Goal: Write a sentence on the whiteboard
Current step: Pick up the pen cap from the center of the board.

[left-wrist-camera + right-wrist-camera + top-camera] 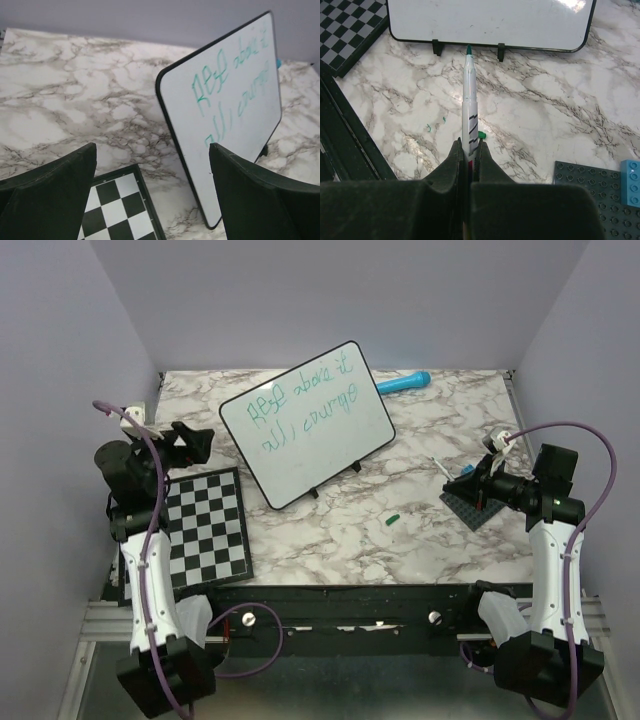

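The whiteboard (pixel 330 445) stands tilted on small black feet at the table's middle back. The sentence (pixel 300 408) runs across it in two lines of green scribble, also legible in the left wrist view (pixel 231 85). My left gripper (pixel 192 443) hangs open and empty to the left of the board, above the far edge of the checkerboard; its dark fingers (pixel 55 195) frame the board's left rim (pixel 172 130). My right gripper (pixel 469 146) is shut on a white marker (pixel 469 95) with its green tip pointing at the board's bottom edge (pixel 490 46), well short of it.
A black-and-white checkerboard (pixel 205 525) lies at the near left. A small green cap (pixel 392 519) rests on the marble in front of the board. A dark grey studded baseplate (pixel 470 508) with a blue brick (pixel 630 182) sits under the right arm. A blue pen-like object (pixel 403 383) lies at the back.
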Motion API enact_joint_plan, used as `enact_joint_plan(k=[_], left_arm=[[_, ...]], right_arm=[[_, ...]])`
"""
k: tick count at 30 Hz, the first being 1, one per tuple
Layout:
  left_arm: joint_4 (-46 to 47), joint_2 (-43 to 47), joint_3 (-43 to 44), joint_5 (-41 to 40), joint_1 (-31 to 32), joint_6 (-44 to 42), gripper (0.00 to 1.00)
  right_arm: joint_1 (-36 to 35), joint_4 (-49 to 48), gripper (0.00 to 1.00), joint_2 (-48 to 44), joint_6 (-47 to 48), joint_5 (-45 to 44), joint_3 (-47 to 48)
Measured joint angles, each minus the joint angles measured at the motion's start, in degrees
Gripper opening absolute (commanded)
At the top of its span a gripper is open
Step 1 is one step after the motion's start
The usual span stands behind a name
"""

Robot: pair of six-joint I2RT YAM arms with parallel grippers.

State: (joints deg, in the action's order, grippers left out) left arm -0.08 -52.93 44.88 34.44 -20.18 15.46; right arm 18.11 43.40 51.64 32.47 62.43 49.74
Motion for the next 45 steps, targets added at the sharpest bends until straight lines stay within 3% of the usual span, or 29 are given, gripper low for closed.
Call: enact_joint_plan(k=[3, 6, 9, 10, 14, 17, 22, 26, 34, 45], left_arm=[[0.8, 5.5, 0.0, 2.2, 0.8, 5.8, 0.92], [-1.6, 8.3, 0.5, 2.7, 7.8, 8.3, 0.85], [-7.2, 7.4, 2.4, -2.1, 25.7, 8.0, 0.79], [-9.0, 5.6, 2.8, -4.9, 35.0, 8.0, 0.75], [-12.6, -7.9, 6.0, -15.7, 62.2, 8.0, 0.67], [-13.7, -22.6, 10.1, -19.8, 71.2, 7.8, 0.63], [-16.3, -43.1, 20.2, -25.1, 76.6, 5.7, 0.60], [-17.1, -52.6, 28.3, -27.4, 78.1, 3.1, 0.56], [-19.0, -61.1, 38.2, -29.3, 78.8, -1.1, 0.47], [-21.9, -68.3, 44.6, -29.6, 79.4, -2.6, 0.33]], right_arm=[[0.0, 0.0, 0.01, 0.1, 0.1, 0.0, 0.0], [0.0, 0.0, 0.01, 0.5, 0.1, 0.0, 0.0], [0.0, 0.0, 0.01, 1.4, 0.1, -0.1, 0.0], [0.0, 0.0, 0.01, 1.7, 0.1, -0.3, 0.0], [0.0, -0.1, 0.01, 2.7, -0.1, -1.6, 0.0], [0.0, -0.1, 0.01, 2.9, -0.5, -2.8, 0.0], [0.0, -0.3, 0.01, 4.5, -0.9, -5.6, 0.0], [0.0, -0.1, 0.01, 7.6, -0.7, -8.4, 0.8], [0.0, 0.5, 0.01, 11.9, 0.4, -10.5, 2.4], [0.0, 1.3, 0.00, 13.0, 0.5, -11.8, 2.6]])
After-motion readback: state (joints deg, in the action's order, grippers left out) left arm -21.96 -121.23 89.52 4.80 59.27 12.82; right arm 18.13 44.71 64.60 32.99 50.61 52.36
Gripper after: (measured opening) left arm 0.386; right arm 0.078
